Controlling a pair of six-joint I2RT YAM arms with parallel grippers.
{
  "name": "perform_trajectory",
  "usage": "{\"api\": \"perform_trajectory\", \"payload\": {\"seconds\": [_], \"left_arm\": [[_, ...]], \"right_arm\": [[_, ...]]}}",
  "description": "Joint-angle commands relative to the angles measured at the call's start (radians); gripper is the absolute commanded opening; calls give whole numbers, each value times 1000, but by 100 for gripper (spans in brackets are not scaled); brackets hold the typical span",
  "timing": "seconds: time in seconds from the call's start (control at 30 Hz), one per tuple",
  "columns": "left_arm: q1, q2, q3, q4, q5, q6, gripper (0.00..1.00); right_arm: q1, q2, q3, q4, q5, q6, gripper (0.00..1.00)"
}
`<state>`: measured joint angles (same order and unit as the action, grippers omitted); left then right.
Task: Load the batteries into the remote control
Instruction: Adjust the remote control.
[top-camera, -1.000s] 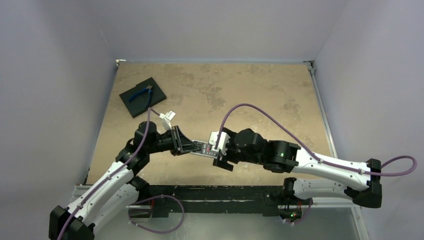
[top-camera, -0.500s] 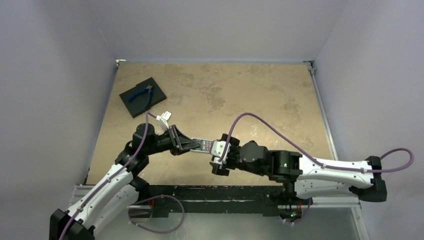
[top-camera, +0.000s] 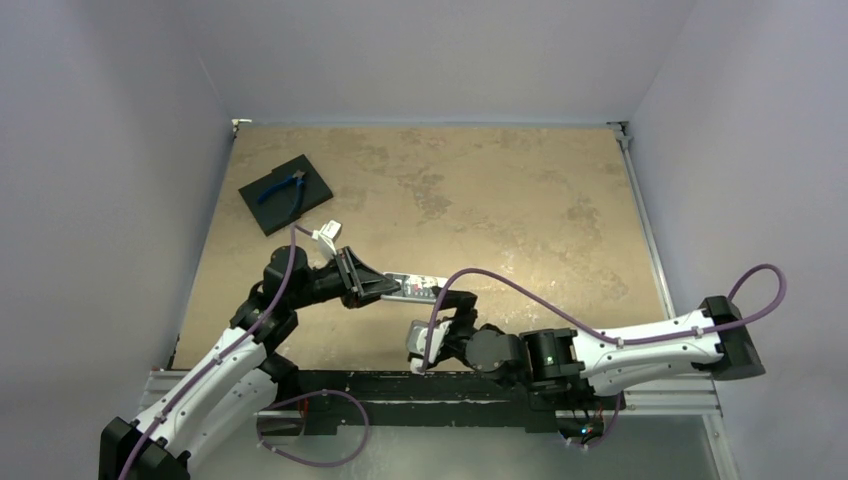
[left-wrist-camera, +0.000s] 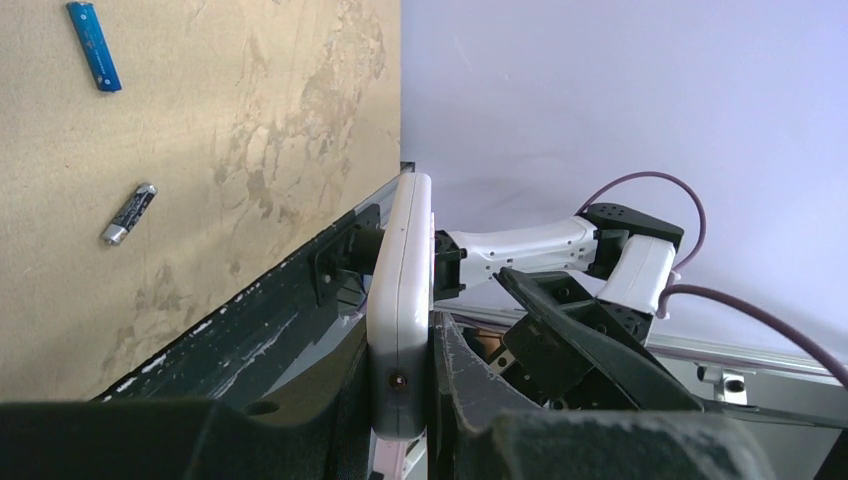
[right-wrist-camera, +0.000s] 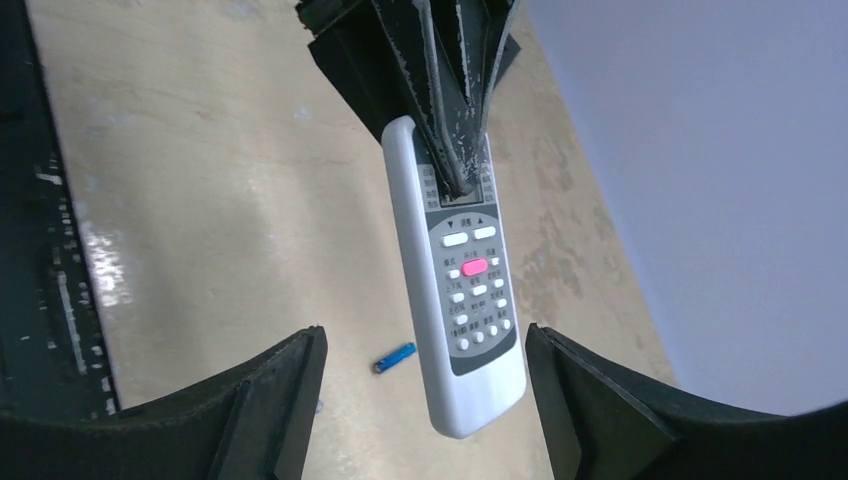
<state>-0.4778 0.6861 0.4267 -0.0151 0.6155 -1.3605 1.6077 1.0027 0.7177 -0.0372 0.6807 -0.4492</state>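
- Tan and mottled, the table (top-camera: 500, 180) is being reached across by both arms from its near edge.
- The left gripper (top-camera: 383, 289) is being held above the table, and its fingers (right-wrist-camera: 455, 120) are being kept clamped on one end of the remote control (right-wrist-camera: 460, 300).
- The right gripper (right-wrist-camera: 422, 338) is being held with its fingers spread wide, and nothing is being gripped by it. It is being pointed at the button face of the remote control, which hangs in front of the gap without being touched by either finger.
- A black square pad (top-camera: 310, 195) is lying well beyond the left gripper, off towards the far left corner of the table.
- The remote control is being carried clear of the table. Its free end is being stuck out past the left fingertips towards the right gripper. From the left wrist it is being seen edge-on, squeezed between the two fingers.
- Blue-handled pliers (top-camera: 283, 187) are resting on the pad, well apart from both grippers.
- The batteries are lying loose on the table, touched by neither gripper. The blue one (left-wrist-camera: 94, 45) and the dark grey one (left-wrist-camera: 129, 214) are lying apart from each other, off to one side of the left gripper. From the right wrist only the blue one is being seen, on the table beyond the remote control.
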Motion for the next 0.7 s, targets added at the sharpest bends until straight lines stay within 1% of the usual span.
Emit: {"api": "perform_trajectory", "payload": {"seconds": [0.0,0.17,0.47,0.67], "left_arm": [[10,-5,-1,56,29,-44,0],[10,-19,-3,43,41,-47,0],[10,-28,-5,40,62,-49,0],[10,-33,-12,41,68,-51,0]], "right_arm": [[20,38,-14,150,170,-109,81],[41,102,-43,270,279,-213,79],[55,200,-73,434,373,-373,76],[57,234,-81,512,429,-434,72]]}}
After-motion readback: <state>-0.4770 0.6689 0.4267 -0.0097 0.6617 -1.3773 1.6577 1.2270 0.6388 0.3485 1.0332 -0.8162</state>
